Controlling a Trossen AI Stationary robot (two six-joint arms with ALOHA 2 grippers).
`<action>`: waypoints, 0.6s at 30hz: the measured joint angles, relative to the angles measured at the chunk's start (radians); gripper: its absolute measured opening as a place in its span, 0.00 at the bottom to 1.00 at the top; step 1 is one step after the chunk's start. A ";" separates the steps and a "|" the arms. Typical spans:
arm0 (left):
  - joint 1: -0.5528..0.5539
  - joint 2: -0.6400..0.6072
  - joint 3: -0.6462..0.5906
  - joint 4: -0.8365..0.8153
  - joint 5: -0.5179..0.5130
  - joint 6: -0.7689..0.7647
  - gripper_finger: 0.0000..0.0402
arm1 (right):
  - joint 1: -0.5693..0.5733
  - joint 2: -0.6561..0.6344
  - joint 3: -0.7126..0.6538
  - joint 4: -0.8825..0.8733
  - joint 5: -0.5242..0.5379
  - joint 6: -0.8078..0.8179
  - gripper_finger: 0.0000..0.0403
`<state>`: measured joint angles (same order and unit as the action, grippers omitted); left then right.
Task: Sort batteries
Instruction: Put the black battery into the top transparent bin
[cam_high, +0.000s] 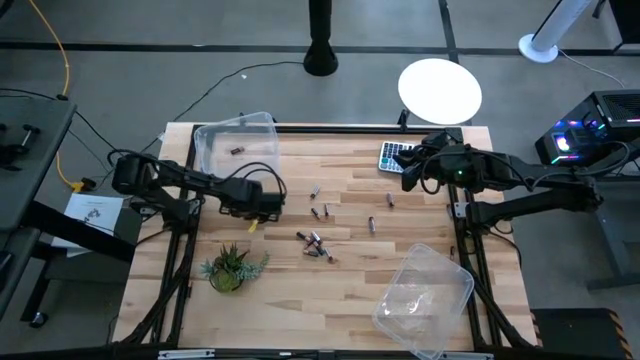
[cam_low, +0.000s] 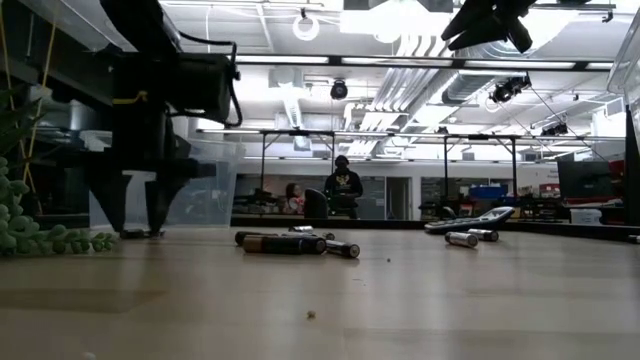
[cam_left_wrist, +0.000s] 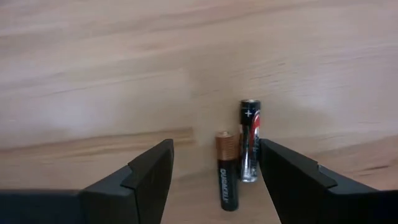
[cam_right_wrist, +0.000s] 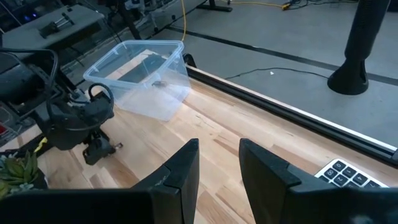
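Your left gripper (cam_left_wrist: 214, 180) stands wide, fingers down at the wood, with two batteries (cam_left_wrist: 238, 163) lying side by side between them, touching neither finger. One is black with a copper end, the other black and silvery with a red patch and a plus mark. In the high view that left gripper (cam_high: 252, 212) sits left of centre on the table (cam_high: 350, 295). More batteries (cam_high: 315, 243) lie scattered near the middle, small dark and silvery cylinders of slightly differing lengths; one small dark item lies inside the far-left bin (cam_high: 236, 142). A plant (cam_high: 229, 268) sits just near-side of your left arm. A second clear bin (cam_high: 425, 295) lies near the right. Your right gripper (cam_right_wrist: 219, 163) hangs high over the calculator (cam_high: 394, 156), fingers narrowly apart, holding nothing. Nothing blocks the two batteries.
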<state>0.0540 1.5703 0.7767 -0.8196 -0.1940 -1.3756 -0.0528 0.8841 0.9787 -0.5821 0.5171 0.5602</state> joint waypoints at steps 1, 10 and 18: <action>-0.001 0.002 0.000 -0.006 0.001 0.000 0.57 | 0.000 0.000 0.000 -0.001 0.000 0.000 0.27; -0.005 -0.025 0.000 -0.030 0.026 0.000 0.57 | 0.000 0.002 0.000 -0.006 0.000 0.000 0.27; -0.029 -0.080 0.000 -0.182 -0.003 0.015 0.57 | 0.000 0.002 0.000 -0.006 0.000 0.000 0.27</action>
<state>0.0250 1.4904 0.7765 -1.0020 -0.1971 -1.3603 -0.0528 0.8856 0.9787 -0.5877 0.5175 0.5598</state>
